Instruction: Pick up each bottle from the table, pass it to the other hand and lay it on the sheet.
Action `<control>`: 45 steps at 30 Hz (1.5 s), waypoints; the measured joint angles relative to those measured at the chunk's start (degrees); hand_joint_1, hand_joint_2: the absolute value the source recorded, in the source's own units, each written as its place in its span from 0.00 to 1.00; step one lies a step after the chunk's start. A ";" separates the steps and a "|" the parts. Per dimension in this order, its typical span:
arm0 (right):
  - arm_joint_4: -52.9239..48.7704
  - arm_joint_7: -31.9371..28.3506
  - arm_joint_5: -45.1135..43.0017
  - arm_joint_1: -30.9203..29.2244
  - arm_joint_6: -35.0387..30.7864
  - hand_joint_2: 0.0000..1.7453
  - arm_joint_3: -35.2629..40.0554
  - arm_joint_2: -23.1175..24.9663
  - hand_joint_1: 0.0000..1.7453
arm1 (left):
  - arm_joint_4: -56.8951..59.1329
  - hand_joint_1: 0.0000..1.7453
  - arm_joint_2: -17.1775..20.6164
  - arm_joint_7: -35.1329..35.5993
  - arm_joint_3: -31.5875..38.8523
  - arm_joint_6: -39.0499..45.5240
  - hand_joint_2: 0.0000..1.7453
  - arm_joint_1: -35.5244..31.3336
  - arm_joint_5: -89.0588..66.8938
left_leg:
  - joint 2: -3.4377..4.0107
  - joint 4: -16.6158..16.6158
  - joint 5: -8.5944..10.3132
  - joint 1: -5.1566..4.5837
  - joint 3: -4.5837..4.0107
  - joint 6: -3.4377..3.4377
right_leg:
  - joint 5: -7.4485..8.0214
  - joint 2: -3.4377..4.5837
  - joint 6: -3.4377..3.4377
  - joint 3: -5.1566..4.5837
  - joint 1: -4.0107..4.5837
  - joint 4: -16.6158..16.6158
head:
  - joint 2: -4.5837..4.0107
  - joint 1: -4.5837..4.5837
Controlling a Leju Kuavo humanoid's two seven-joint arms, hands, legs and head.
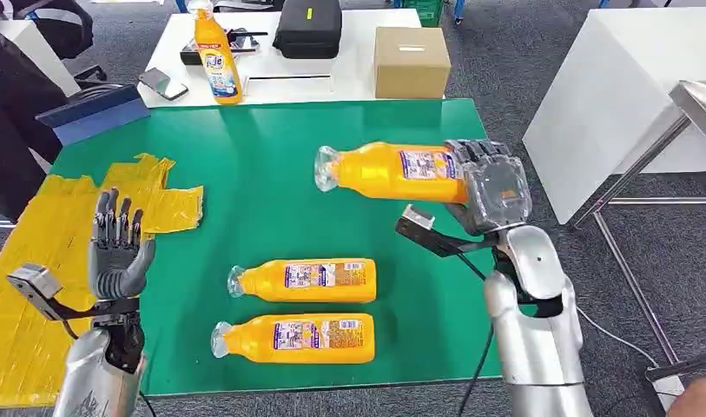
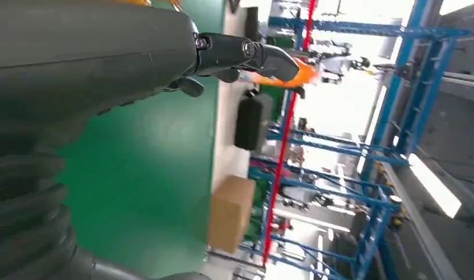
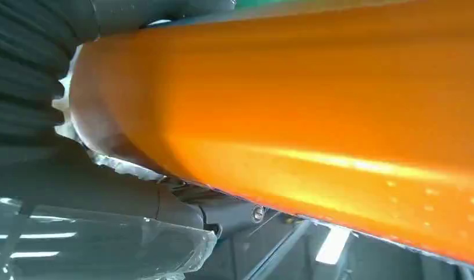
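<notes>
Handover pending — right hand (image 1: 492, 187) grasps orange bottle (image 1: 388, 172) by its base, lifted.
Left hand (image 1: 116, 246) released, fingers spread; next, bring the two together over the green mat (image 1: 245, 156).

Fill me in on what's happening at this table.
The right hand holds an orange bottle by its base, lying sideways above the green mat, cap pointing toward the left hand. The left hand is raised, holding nothing, beside the yellow sheet. Two more bottles lie on the mat. No bottle is on the sheet yet.
</notes>
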 measured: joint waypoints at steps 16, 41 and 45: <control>40.87 -5.22 -21.98 -19.35 -12.19 1.00 11.47 9.07 0.99 | -0.63 0.00 -1.40 2.43 -9.81 -1.20 1.00 -2.75 9.38 | -0.08 0.02 0.08 0.01 -0.15 -0.01 | 0.04 -0.01 0.06 -0.20 0.01 0.11 | 0.00 -0.02; 54.48 6.08 -37.87 -26.37 -12.69 1.00 28.31 15.01 1.00 | 4.26 0.00 -6.53 2.71 -18.49 4.15 1.00 -10.31 9.09 | 0.02 0.06 0.13 0.02 -0.37 0.05 | 0.07 0.00 0.10 -0.31 -0.02 0.14 | 0.00 -0.02; 54.94 6.36 -38.11 -26.83 -12.69 1.00 31.52 15.01 1.00 | 5.00 0.00 -6.53 2.60 -18.62 4.33 1.00 -10.59 9.09 | -0.02 0.06 0.13 0.01 -0.38 0.05 | 0.07 0.00 0.10 -0.32 -0.02 0.14 | 0.00 0.00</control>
